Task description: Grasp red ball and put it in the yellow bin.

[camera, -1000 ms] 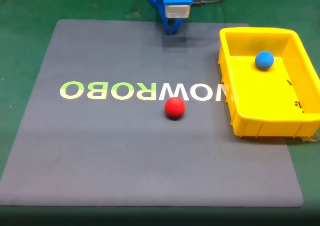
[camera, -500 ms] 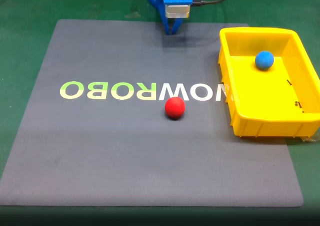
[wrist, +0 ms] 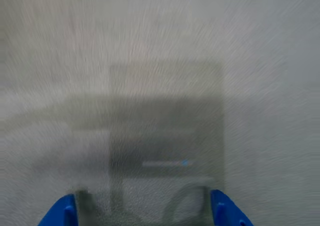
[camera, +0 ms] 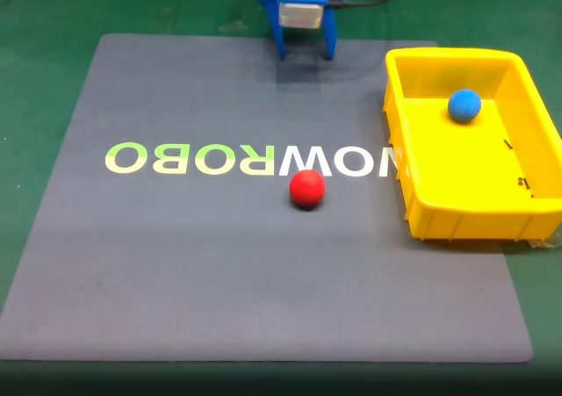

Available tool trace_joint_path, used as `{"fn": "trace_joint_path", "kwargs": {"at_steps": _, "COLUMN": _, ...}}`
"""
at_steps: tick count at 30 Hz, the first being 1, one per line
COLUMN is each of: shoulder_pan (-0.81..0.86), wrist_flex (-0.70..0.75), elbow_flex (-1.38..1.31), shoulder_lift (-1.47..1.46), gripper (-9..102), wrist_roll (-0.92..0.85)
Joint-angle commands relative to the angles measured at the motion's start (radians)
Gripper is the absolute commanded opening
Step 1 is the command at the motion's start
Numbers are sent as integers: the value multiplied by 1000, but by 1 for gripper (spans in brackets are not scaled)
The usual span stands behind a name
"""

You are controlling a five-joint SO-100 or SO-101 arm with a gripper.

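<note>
Gripper: gripper (camera: pixel 304 54) is hanging at the far edge of the mat, its two blue fingers now spread wide where half a second ago they were pressed together into a point; nothing is between them.
Meaning: opening looks like readying for the reach, so the grasp is probably only beginning.
Ball: red ball (camera: pixel 307 189) is lying on the mat near the middle, just nearer than the white lettering and well apart from the gripper; it is sitting where it sat before.
Bin: yellow bin (camera: pixel 413 185) is standing at the right of the mat, with a blue ball (camera: pixel 464 105) already resting in its far part.
Wrist view: blue fingertips are showing at the bottom corners (wrist: pixel 142 213); the rest is smeared, possibly by motion.
Surface: grey mat (camera: pixel 176 264) is lying on a green table (camera: pixel 35 80).
</note>
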Motion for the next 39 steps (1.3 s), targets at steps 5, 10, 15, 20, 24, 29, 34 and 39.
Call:
{"fn": "trace_joint_path", "kwargs": {"at_steps": 5, "shoulder_pan": 29, "wrist_flex": -75, "elbow_flex": -396, "shoulder_lift": -261, "gripper": 31, "wrist_roll": -11}}
{"fn": "trace_joint_path", "kwargs": {"at_steps": 10, "shoulder_pan": 74, "wrist_flex": -178, "elbow_flex": -655, "shoulder_lift": -598, "gripper": 30, "wrist_roll": -48}}
{"fn": "trace_joint_path", "kwargs": {"at_steps": 15, "shoulder_pan": 100, "wrist_flex": -295, "elbow_flex": -807, "shoulder_lift": -857, "gripper": 30, "wrist_roll": -74}}
{"fn": "trace_joint_path", "kwargs": {"at_steps": 20, "shoulder_pan": 94, "wrist_flex": -379, "elbow_flex": -897, "shoulder_lift": -1045, "gripper": 30, "wrist_roll": -81}}
{"fn": "trace_joint_path", "kwargs": {"at_steps": 24, "shoulder_pan": 71, "wrist_flex": -448, "elbow_flex": -946, "shoulder_lift": -1173, "gripper": 30, "wrist_roll": -74}}
{"fn": "trace_joint_path", "kwargs": {"at_steps": 29, "shoulder_pan": 34, "wrist_flex": -548, "elbow_flex": -1025, "shoulder_lift": -1351, "gripper": 30, "wrist_roll": -37}}
{"fn": "trace_joint_path", "kwargs": {"at_steps": 34, "shoulder_pan": -2, "wrist_flex": -584, "elbow_flex": -1134, "shoulder_lift": -1514, "gripper": 30, "wrist_roll": -2}}
{"fn": "trace_joint_path", "kwargs": {"at_steps": 39, "shoulder_pan": -17, "wrist_flex": -595, "elbow_flex": -1261, "shoulder_lift": -1671, "gripper": 30, "wrist_roll": 17}}
